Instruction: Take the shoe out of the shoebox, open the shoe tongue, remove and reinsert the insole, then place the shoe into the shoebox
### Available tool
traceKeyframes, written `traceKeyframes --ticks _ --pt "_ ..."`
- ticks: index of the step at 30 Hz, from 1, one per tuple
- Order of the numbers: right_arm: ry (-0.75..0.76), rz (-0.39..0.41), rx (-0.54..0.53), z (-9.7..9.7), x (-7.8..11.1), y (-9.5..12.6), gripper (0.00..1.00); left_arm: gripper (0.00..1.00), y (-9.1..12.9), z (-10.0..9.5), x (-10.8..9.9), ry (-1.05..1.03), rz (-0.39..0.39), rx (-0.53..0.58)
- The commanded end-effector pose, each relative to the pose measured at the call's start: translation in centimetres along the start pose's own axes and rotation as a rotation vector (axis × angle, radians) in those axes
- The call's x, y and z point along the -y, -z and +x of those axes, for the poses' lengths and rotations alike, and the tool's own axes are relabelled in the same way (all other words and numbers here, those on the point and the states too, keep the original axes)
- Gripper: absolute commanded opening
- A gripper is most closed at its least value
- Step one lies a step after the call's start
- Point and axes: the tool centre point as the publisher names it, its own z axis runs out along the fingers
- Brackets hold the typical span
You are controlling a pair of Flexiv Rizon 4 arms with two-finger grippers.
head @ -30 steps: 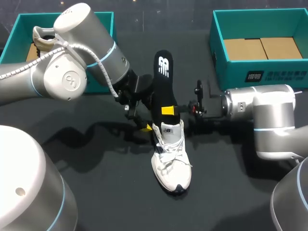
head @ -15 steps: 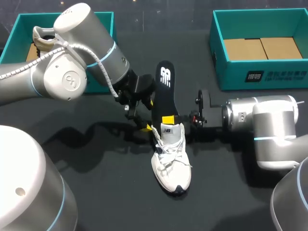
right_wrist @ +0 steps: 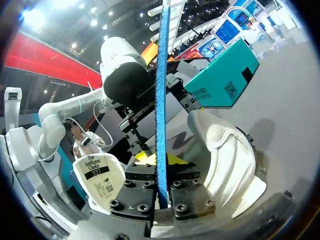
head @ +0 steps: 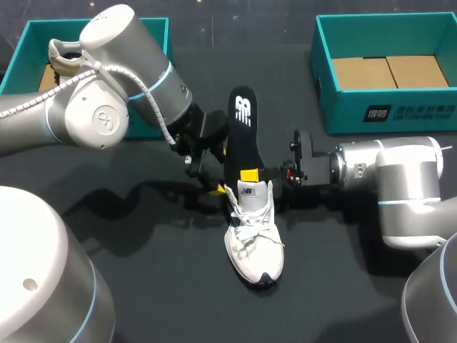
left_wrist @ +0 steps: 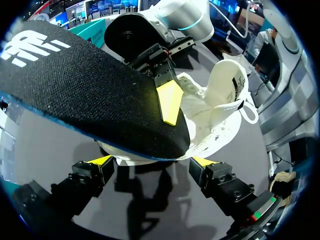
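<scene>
On table (head: 164,279): R jaws pinch insole (head: 240,136); L jaws wide, gripping shoe (head: 253,243) heel.

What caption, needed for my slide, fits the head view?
Right gripper holds black insole in white shoe; left gripper grips heel.

A black insole (left_wrist: 85,85) slants across the view above the left gripper (left_wrist: 151,161), its lower end at the heel opening of a white shoe (left_wrist: 205,120) that stands on the grey bench (left_wrist: 50,150). One yellow-tipped jaw of the right gripper (left_wrist: 169,102) lies flat on the insole. The shoe's tongue (left_wrist: 227,82) stands raised
</scene>
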Motion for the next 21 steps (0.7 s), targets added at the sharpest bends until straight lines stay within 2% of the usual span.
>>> traceKeyframes --ticks 1,14,21 --pt "0.005 0.014 -0.008 -0.4 -0.6 -0.1 0.16 1.0 0.0 0.0 0.0 0.0 -0.002 0.001" --pt "0.025 0.036 -0.015 -0.4 -1.7 0.1 0.29 1.0 0.0 0.0 0.0 0.0 -0.002 0.001" --pt "0.047 0.059 -0.017 -0.3 -2.7 -0.1 0.29 1.0 0.0 0.0 0.0 0.0 -0.002 0.001"
